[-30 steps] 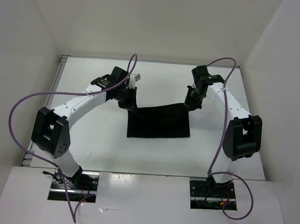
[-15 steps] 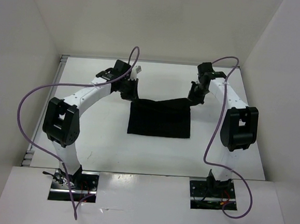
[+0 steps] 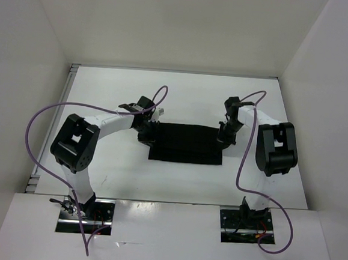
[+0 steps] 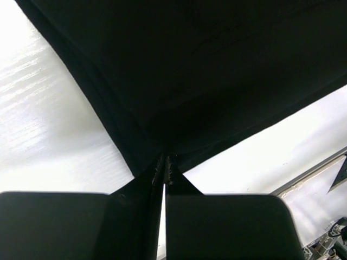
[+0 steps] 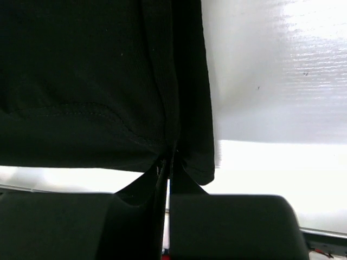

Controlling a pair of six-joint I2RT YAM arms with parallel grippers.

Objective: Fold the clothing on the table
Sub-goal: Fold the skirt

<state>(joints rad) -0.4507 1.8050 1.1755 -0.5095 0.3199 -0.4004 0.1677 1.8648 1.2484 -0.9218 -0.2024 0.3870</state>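
Overhead, we see the clothing (image 3: 186, 144) lying near the middle of the table (image 3: 116, 95), drawn out into a wide, shallow band that runs from 9 o'clock to 3 o'clock. The left gripper (image 3: 148, 132) sits at the band's 8 o'clock corner and the right gripper (image 3: 224, 134) at its 4 o'clock corner. In each wrist view the fingers (image 4: 217, 227) are pressed together with a wedge of black fabric caught between their tips, so we read both grippers as closed on a corner of the clothing.

Progress: we judge that a first fold is laid or nearly laid. The band is much shallower than it is wide, and the right wrist view shows a stitched hem lying over a second layer, with doubled edges beside it. What remains, in our judgement, is to let go of the corners and perhaps bring one end over the other to shorten the band.

Appearance: the clothing is plain matte black, mostly flat, its near edge straight, with slight bunching where the corners are pinched.
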